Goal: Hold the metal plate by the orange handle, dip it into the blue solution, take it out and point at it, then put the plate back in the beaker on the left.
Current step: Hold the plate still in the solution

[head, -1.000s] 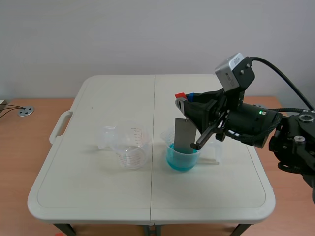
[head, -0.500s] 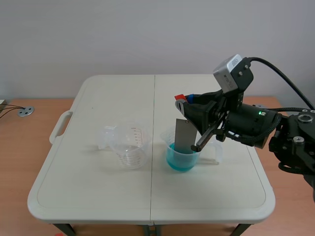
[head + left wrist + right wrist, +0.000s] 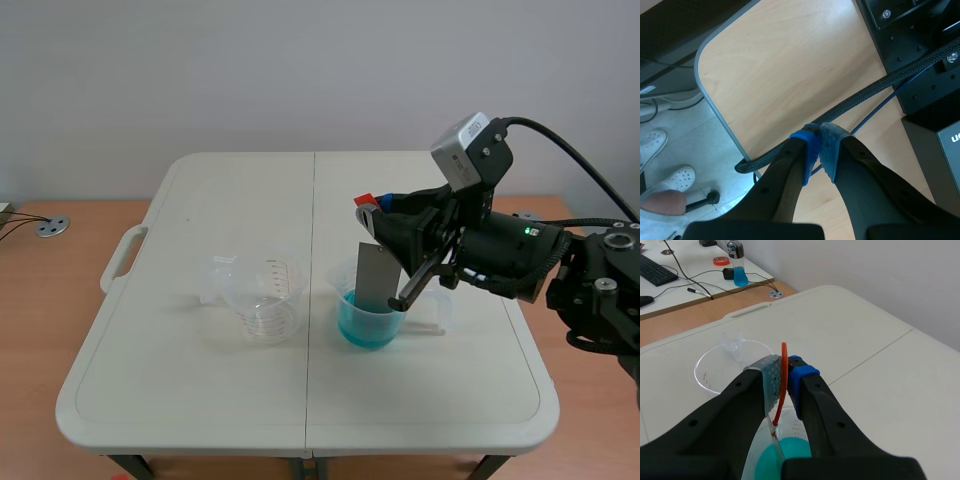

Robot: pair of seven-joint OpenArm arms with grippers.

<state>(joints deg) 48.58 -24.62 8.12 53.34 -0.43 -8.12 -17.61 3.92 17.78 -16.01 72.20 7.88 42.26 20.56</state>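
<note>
My right gripper (image 3: 371, 207) (image 3: 783, 374) is shut on the orange handle (image 3: 783, 382) (image 3: 365, 197) of the metal plate (image 3: 376, 277). The grey plate hangs upright with its lower edge inside the beaker of blue solution (image 3: 370, 312) (image 3: 782, 458), right of the table's middle. The clear beaker on the left (image 3: 264, 294) (image 3: 720, 371) stands beside it, holding nothing that I can see. My left gripper (image 3: 818, 150) is shut on nothing, off the white table, above a wooden desk top (image 3: 780, 80).
The white folding table (image 3: 200, 400) has a carry handle (image 3: 120, 255) at its left edge. In the left wrist view a black cable (image 3: 860, 97) crosses the desk under the fingers, with black equipment (image 3: 925, 55) beyond. A person's white shoes (image 3: 667, 162) show on the floor.
The right arm has hardly moved with the plate; the plate still stands in the blue beaker. Nothing else has moved.
</note>
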